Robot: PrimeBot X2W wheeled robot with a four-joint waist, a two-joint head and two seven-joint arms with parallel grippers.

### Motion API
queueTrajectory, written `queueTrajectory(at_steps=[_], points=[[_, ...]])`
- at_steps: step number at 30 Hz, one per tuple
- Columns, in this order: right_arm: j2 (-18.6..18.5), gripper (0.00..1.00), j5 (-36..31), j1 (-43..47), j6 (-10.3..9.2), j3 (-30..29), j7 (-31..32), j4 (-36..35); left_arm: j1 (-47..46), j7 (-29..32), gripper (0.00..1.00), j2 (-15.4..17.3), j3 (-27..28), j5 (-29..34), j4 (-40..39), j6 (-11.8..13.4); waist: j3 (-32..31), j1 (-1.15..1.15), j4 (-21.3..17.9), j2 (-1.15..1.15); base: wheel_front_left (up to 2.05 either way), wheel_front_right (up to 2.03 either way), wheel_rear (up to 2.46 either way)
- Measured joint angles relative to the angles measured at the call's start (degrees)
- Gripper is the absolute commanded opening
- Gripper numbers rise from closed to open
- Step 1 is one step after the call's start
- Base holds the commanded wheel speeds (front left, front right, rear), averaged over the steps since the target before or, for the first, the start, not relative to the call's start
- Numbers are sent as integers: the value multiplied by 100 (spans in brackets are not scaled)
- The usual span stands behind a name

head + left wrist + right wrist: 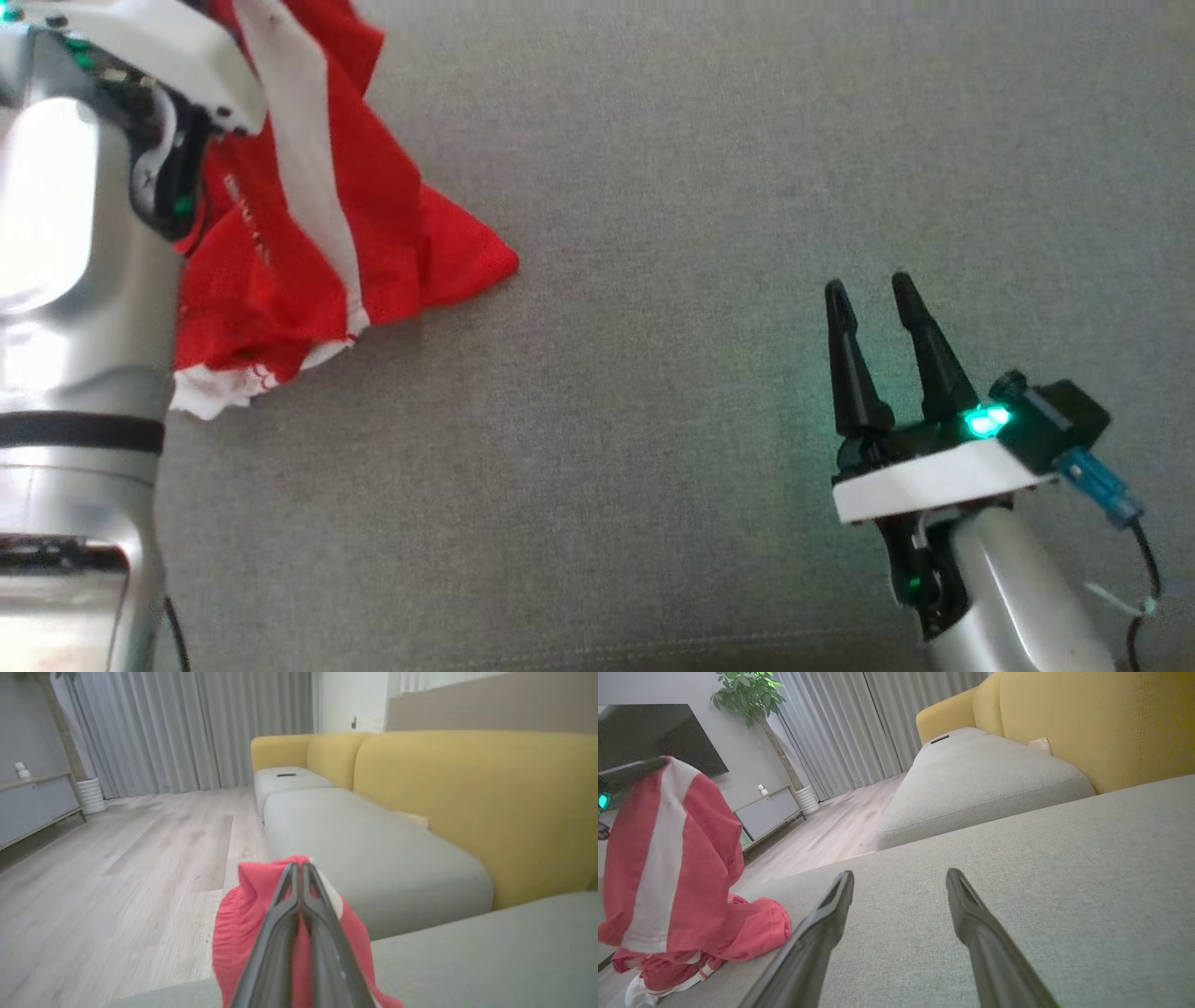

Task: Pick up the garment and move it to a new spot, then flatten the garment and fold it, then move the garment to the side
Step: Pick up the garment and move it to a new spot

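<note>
The garment is red with a white stripe and white hem. It hangs from the upper left down onto the grey sofa seat, its lower folds resting on the cushion. In the left wrist view my left gripper is shut on a bunched edge of the garment, which drapes around both fingers. The right wrist view shows the garment lifted at the left, with its bottom heaped on the seat. My right gripper hovers open over bare cushion at the lower right, well clear of the cloth, fingers spread apart.
The grey seat stretches wide to the right of the garment. A second grey cushion and the yellow backrest lie beyond. Wooden floor, curtains, a low cabinet and a potted plant stand past the sofa's edge.
</note>
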Motion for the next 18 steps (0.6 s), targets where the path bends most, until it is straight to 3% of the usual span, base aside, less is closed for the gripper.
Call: queueTrajectory(at_steps=[8,18], points=[[0,100,51,160,0,-11,0,56,216,-134,0,-296,1,-304,-921,-7,-405,0,57,0,0,0,0],[1,100,130,263,0,3,0,58,812,227,0,-805,-290,-594,-2109,34,-637,0,-187,0,0,0,0]])
